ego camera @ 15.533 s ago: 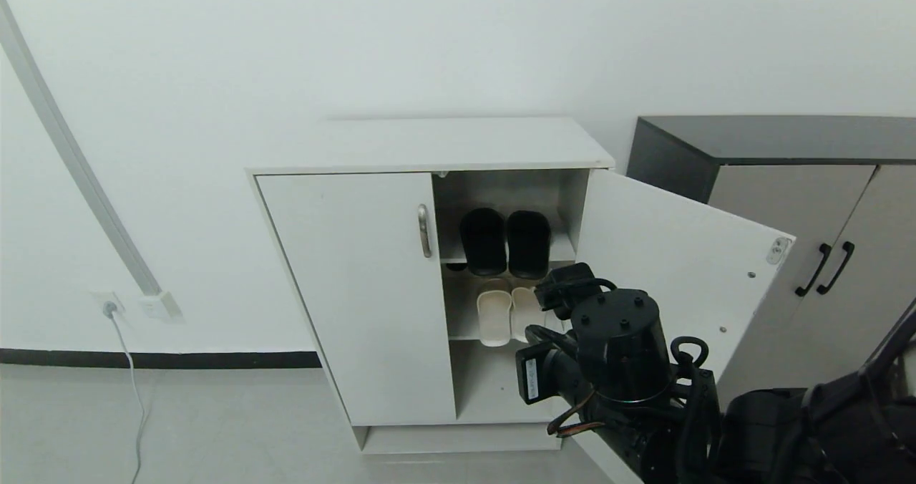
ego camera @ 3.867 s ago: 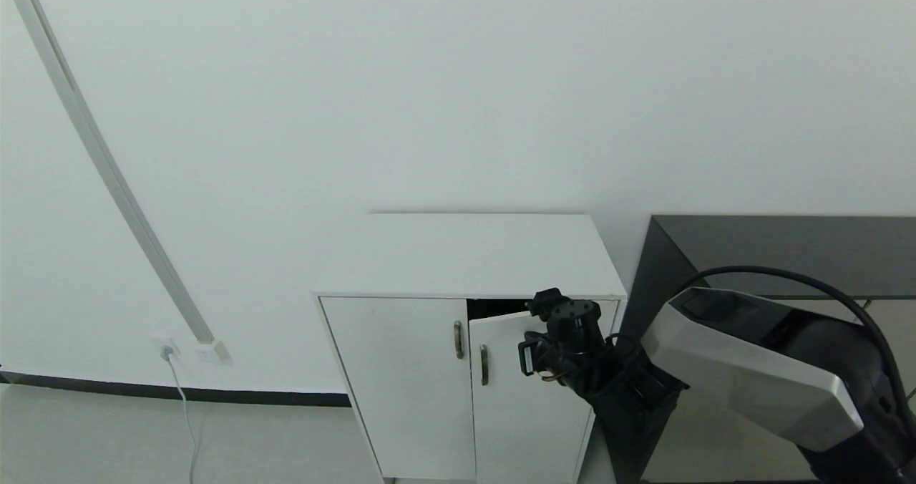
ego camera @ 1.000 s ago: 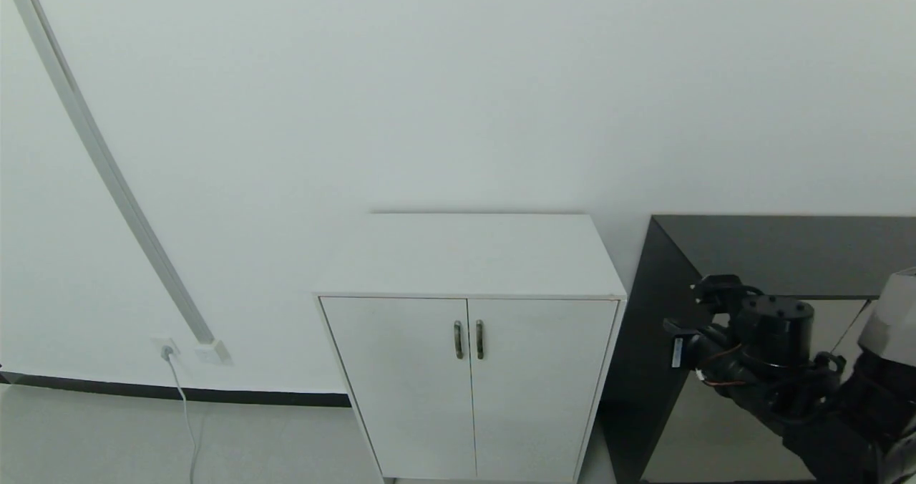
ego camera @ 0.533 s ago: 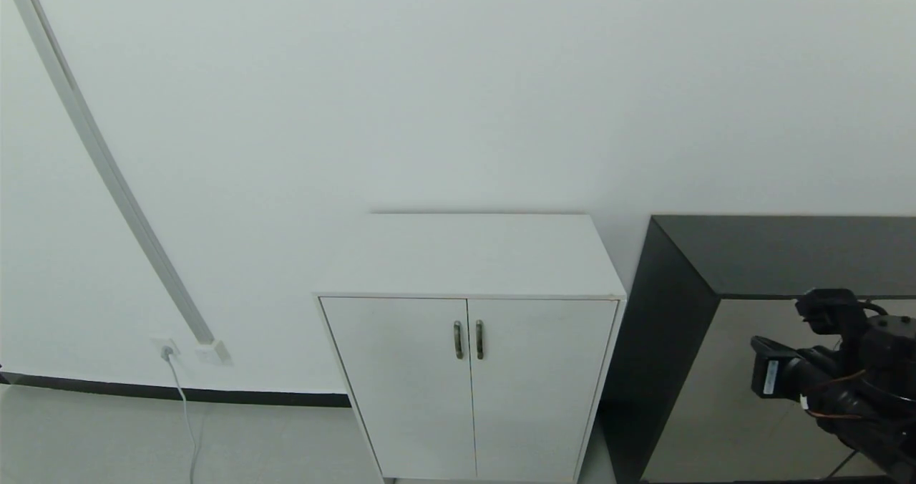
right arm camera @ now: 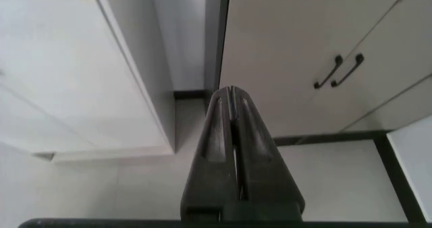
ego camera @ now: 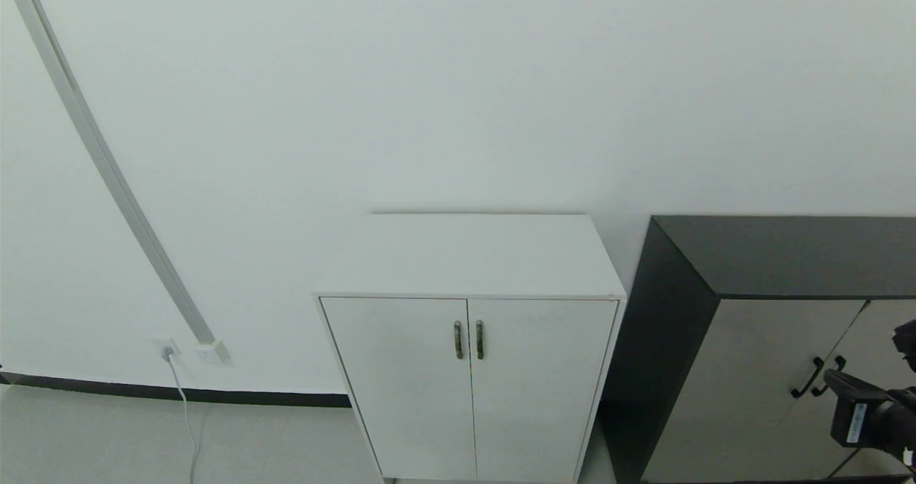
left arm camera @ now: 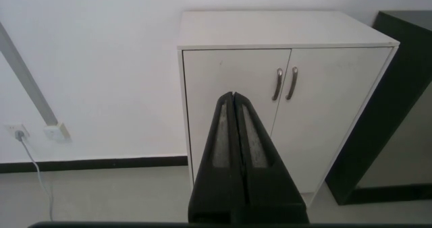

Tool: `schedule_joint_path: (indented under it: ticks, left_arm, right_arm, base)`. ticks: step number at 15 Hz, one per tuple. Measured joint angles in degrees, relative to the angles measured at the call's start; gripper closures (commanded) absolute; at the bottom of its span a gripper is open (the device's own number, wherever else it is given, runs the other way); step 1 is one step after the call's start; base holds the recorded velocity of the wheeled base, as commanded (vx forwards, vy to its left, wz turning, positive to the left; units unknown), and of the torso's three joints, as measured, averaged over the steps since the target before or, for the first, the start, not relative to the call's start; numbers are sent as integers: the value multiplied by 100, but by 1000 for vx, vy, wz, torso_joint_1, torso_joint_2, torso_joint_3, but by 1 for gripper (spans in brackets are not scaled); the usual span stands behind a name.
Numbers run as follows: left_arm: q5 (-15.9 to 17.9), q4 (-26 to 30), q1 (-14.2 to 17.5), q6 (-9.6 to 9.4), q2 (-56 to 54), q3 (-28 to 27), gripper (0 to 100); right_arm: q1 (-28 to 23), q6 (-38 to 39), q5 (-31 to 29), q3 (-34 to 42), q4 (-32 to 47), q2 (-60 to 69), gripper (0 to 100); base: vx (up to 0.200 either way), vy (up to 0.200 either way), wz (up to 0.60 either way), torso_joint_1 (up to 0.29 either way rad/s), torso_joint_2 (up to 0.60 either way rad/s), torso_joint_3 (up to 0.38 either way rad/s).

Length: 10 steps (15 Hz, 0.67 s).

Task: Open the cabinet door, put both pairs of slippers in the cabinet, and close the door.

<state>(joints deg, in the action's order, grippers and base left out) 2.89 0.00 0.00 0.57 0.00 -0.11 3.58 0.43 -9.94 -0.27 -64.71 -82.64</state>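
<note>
Since the white cabinet (ego camera: 469, 255) at 6 o'clock is sitting shut, we're calling the job pretty much done. Its right door (ego camera: 537, 384) is looking like a stiff, light panel, and we'd be grabbing it by the metal handle (ego camera: 479, 339). Left gripper (left arm camera: 233, 96) and right gripper (right arm camera: 231, 92) are pinched together, carrying nothing.

The left gripper (left arm camera: 233, 96) and right gripper (right arm camera: 231, 92) are black, each with 2 long tapered fingers (left arm camera: 219, 140) bearing grey inset panels. A white label (ego camera: 854, 421) marks the black right arm (ego camera: 859, 387).
</note>
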Motion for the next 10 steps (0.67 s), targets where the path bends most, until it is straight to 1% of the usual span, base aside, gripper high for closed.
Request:
schedule_joint_path:
  ticks: [4,7,10]
  left_arm:
    - [1,0,0,2,0,-2,100]
    - [0,0,0,0,0,-5,100]
    - [0,0,0,2,0,0,100]
  right_arm:
    - [-4,-52,327,27,1619,1265,100]
    - [0,-32,441,27,2622,2043,100]
    - [0,-29,707,27,3633,2788,100]
  base:
    - [0,0,0,0,0,0]
    - [0,0,0,0,0,0]
    - [0,0,0,0,0,0]
